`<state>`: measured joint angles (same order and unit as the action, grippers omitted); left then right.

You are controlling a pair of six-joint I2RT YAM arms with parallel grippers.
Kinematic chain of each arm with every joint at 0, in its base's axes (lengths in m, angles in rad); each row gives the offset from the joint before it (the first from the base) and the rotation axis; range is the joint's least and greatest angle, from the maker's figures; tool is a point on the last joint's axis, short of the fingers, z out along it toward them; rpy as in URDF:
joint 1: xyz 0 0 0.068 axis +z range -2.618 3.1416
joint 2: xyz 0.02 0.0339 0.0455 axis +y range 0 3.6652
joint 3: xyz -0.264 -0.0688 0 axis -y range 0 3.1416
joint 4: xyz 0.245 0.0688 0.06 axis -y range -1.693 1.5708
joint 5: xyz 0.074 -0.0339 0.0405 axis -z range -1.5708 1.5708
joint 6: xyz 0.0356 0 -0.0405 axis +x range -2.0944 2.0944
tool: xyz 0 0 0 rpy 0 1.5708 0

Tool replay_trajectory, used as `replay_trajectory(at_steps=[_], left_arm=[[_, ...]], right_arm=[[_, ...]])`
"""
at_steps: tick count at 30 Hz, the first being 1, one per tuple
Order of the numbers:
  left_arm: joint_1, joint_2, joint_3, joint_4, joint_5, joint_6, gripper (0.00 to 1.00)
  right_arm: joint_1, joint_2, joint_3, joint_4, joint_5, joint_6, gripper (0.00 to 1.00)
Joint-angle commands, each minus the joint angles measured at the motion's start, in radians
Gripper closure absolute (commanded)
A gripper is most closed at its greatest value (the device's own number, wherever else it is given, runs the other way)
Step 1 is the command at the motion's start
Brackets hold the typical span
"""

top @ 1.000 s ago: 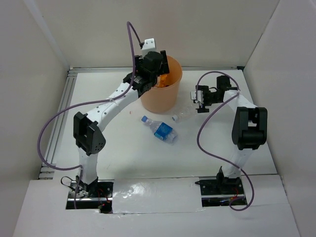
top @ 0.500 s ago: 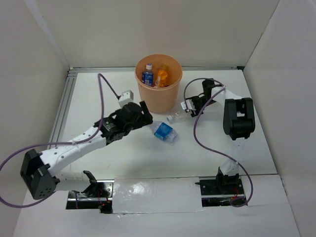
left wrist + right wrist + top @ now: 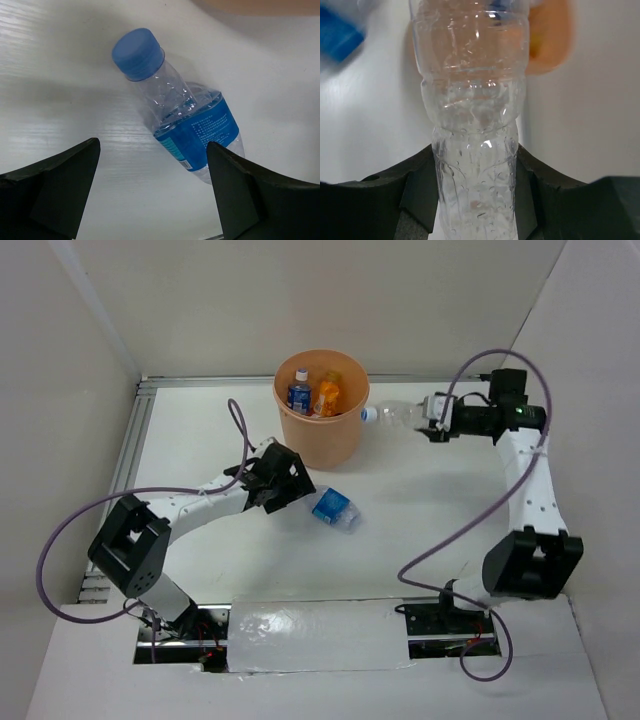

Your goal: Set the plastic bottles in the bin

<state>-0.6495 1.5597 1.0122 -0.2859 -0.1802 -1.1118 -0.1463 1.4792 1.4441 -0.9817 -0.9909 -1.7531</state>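
1. The white surface carries the bin, a pale-orange bucket standing upright towards the far edge.
2. Right of the bin, the right claw is clamped on a clear bottle. The bottle is held sideways above the surface, with its cap end just beside the bin's rim.
3. On the near side of the bin, the left claw is spread wide. Its fingers sit either side of a blue-capped bottle without touching it. That bottle lies on its side near the bin's base.
4. Inside the bin, a blue-labelled bottle and a stubby orange bottle stand side by side.
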Motion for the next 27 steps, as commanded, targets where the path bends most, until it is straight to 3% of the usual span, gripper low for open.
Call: replay_trajectory(at_steps=[1,2,3,4,9,14,18,19,20,27], left_arm=[[0.004,0.026,0.037,0.073,0.085,-0.034,0.0],[0.004,0.026,0.025,0.095,0.094,-0.034,0.0],[0.004,0.026,0.016,0.106,0.103,-0.034,0.0],[0.004,0.026,0.002,0.116,0.104,-0.034,0.0],[0.004,0.026,-0.02,0.154,0.113,-0.034,0.0],[0.004,0.016,-0.03,0.163,0.079,-0.045,0.0],[0.004,0.016,-0.04,0.172,0.055,-0.056,0.0],[0.004,0.016,-0.04,0.172,0.038,-0.056,0.0],[0.004,0.016,-0.04,0.172,0.028,-0.056,0.0],[-0.039,0.094,0.0,0.2,-0.083,-0.033,0.0]], right_arm=[[0.007,-0.095,0.053,0.322,-0.297,0.515,0.68],[0.025,-0.105,0.038,0.591,-0.307,0.656,0.67],[0.051,-0.093,0.038,0.677,-0.307,0.822,0.65],[0.123,-0.068,0.07,0.727,-0.287,0.864,0.64],[0.287,0.232,0.355,0.713,-0.22,0.944,0.61],[0.401,0.427,0.597,0.709,-0.175,0.974,0.52],[0.41,0.555,0.728,0.646,-0.186,1.02,0.24],[0.41,0.566,0.754,0.612,-0.186,1.02,0.07],[0.41,0.566,0.754,0.612,-0.186,1.02,0.01],[0.309,0.339,0.552,0.612,-0.213,1.051,0.01]])
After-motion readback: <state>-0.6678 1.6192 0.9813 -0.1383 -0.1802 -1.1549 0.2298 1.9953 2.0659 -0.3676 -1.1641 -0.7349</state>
